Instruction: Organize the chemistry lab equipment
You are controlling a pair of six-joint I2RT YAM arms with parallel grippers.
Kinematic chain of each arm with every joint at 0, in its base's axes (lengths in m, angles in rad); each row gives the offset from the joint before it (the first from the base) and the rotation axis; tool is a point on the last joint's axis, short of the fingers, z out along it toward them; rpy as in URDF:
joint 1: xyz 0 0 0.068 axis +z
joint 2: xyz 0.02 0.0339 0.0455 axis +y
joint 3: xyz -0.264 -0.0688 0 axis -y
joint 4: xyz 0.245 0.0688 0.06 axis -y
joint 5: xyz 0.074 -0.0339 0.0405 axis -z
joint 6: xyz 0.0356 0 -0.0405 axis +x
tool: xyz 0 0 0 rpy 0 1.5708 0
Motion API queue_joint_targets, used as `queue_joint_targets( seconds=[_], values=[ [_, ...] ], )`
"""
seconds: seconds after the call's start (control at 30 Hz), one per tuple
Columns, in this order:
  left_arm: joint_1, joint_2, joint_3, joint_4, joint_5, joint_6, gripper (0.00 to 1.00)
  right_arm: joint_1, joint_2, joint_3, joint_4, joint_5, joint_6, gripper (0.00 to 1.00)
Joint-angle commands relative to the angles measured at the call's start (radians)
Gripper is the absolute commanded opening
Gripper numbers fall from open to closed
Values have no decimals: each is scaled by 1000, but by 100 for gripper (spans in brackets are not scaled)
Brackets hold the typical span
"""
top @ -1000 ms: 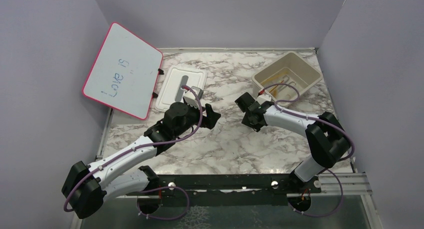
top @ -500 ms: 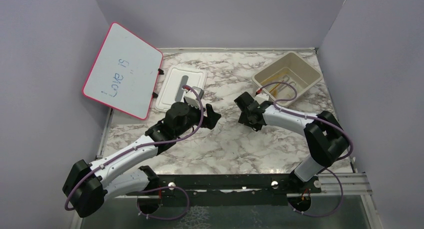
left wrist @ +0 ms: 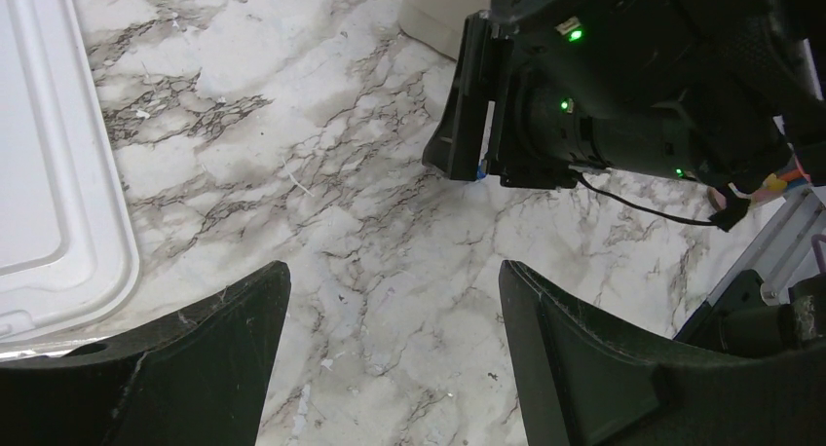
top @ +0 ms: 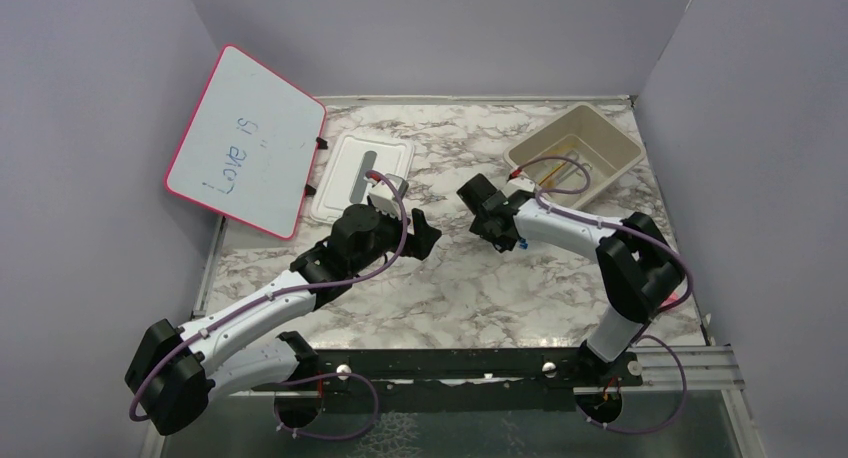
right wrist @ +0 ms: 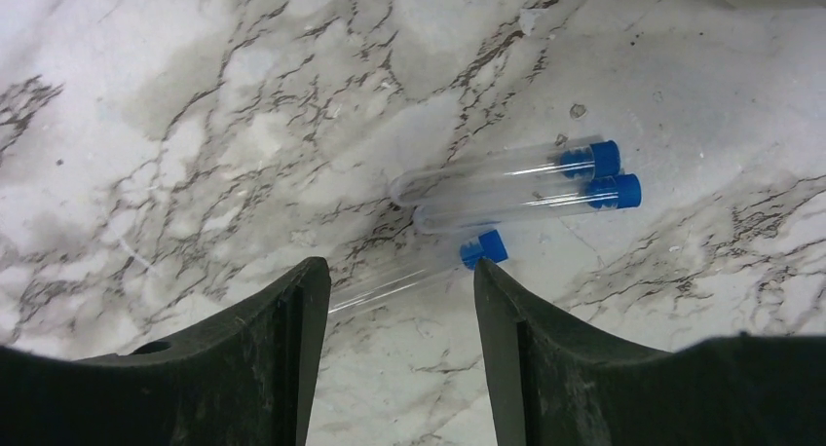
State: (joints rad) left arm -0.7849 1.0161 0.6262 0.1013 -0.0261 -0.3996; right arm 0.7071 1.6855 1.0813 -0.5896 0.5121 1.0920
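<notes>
- Writing: "Love is" is read in blue marker on the pink-framed whiteboard point(top: 245, 143), which is propped against the left wall; a smaller second line is too faint to be read.
- Test tubes: three clear test tubes point(right wrist: 506, 204) with blue caps point(right wrist: 604, 159) are laid on the marble counter point(right wrist: 195, 125) — two side by side and touching, the third just beside them at an angle, its far end hidden under one finger of the right gripper.
- Right gripper point(right wrist: 399, 358): the jaws are partly open above the tubes and nothing is gripped.
- Left gripper point(left wrist: 390, 358): it is held wide open over bare counter, empty, and faced toward the right arm's wrist, where small green lights are seen.
- Lid: a white plastic lid point(top: 360, 173) is laid flat beside the whiteboard, just beyond the left gripper.
- Bin: a cream bin point(top: 613, 130) is set in the far right corner; thin items inside are crossed by the right arm's purple cable and cannot be told apart.
- In the way: from above, the tubes are covered by the right wrist — only a speck of blue is shown beside it.
</notes>
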Motion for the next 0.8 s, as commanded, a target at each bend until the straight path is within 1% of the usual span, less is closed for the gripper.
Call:
queue_joint_targets(
  seconds=[0.0, 0.2, 0.37, 0.5, 0.73, 0.77],
  values=[
    [2, -8, 31, -2, -11, 1, 81, 6, 61, 29, -107, 92, 87, 60],
    [3, -10, 30, -3, -17, 2, 81, 9, 91, 22, -101, 80, 81, 60],
    [3, -10, 30, -6, -20, 1, 81, 16, 92, 15, -88, 46, 19, 60],
    [2, -11, 28, -7, -21, -1, 81, 20, 59, -39, -48, -13, -31, 56],
    [1, -5, 28, -5, -18, -4, 81, 19, 17, -122, 3, -80, -66, 41],
    [2, -6, 29, -6, -17, -5, 81, 19, 15, -129, 6, -87, -69, 40]
  ],
)
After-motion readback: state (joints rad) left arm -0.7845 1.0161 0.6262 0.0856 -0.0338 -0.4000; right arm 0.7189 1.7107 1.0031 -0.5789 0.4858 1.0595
